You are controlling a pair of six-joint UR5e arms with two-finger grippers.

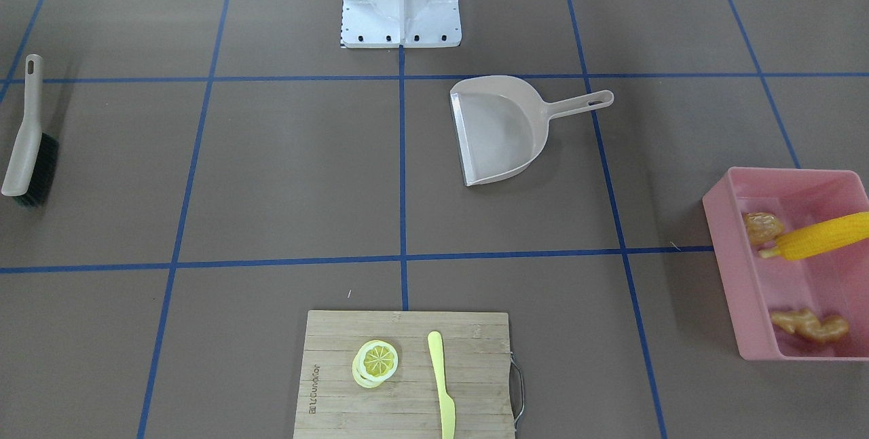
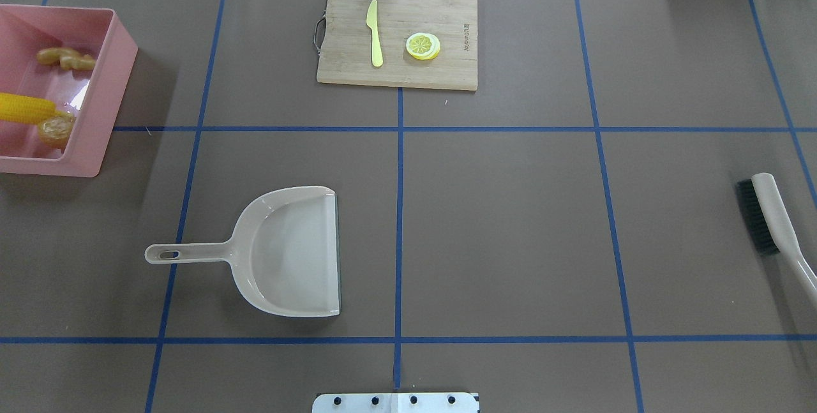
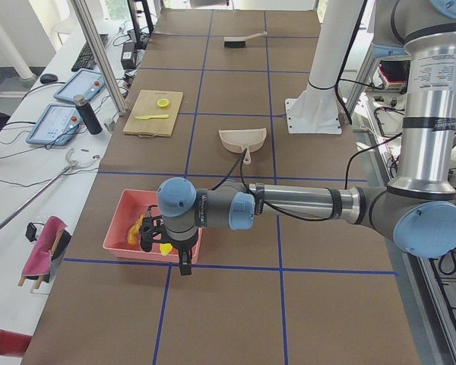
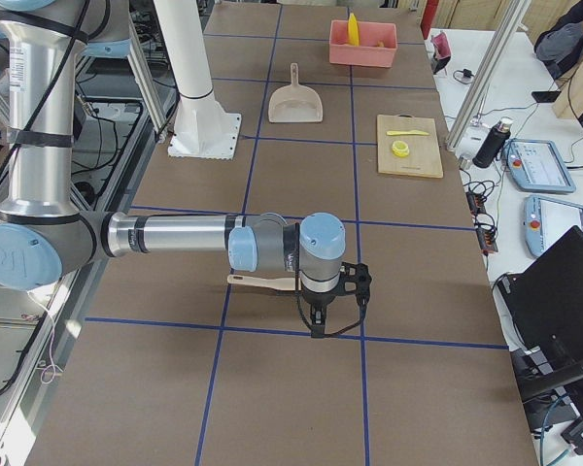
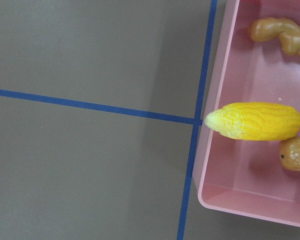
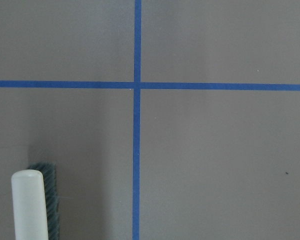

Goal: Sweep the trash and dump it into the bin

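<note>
Although the corn (image 1: 821,235) is inside the bin (image 1: 730,290), it may not stay there.
It leans on one wall with its pale tip at the rim, while the potato (image 1: 762,227) and ginger (image 1: 811,326) lie on the bottom. The left tool (image 3: 184,265) hangs just over that wall, so a low move away could bump it and tip the corn onto the desk (both this tool and the right tool (image 4: 316,322) have their fingers apart).

Bright, even light with soft shadows, slight glare inside the bin (image 2: 96,106), perhaps mild blur at the edges.
</note>
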